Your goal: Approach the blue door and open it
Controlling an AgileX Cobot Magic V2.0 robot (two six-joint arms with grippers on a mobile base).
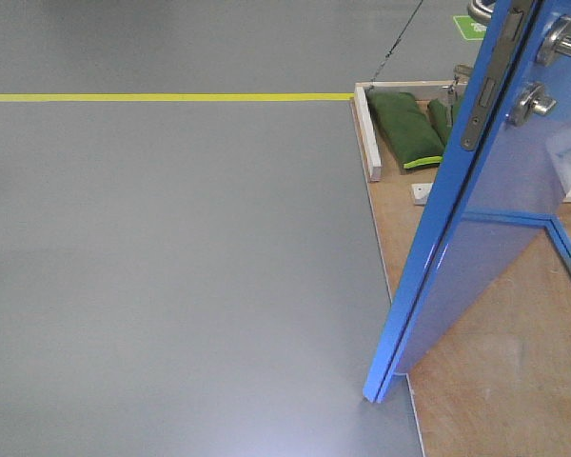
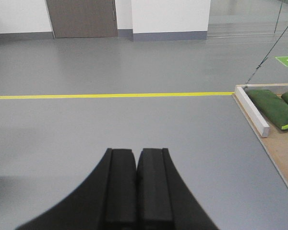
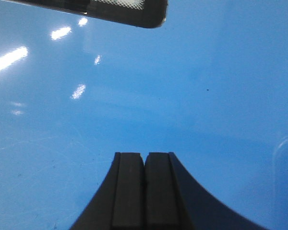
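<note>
The blue door [image 1: 485, 238] seems already ajar, over the platform [image 1: 476, 381] edge. The left hand [image 2: 136, 160] and right hand [image 3: 144, 163] are clenched and empty.

The front view looks steeply down on the grey floor [image 1: 171, 267], with the blue door [image 1: 495, 181] close at its right, seen nearly edge-on. The left wrist view sits low and looks level across the floor to the left of the door, sharing with the front view the yellow line [image 1: 171, 96] [image 2: 110, 95] and the green bags [image 1: 404, 129] [image 2: 273, 108]. The right wrist view faces the door's flat side from so near that blue fills it.
</note>
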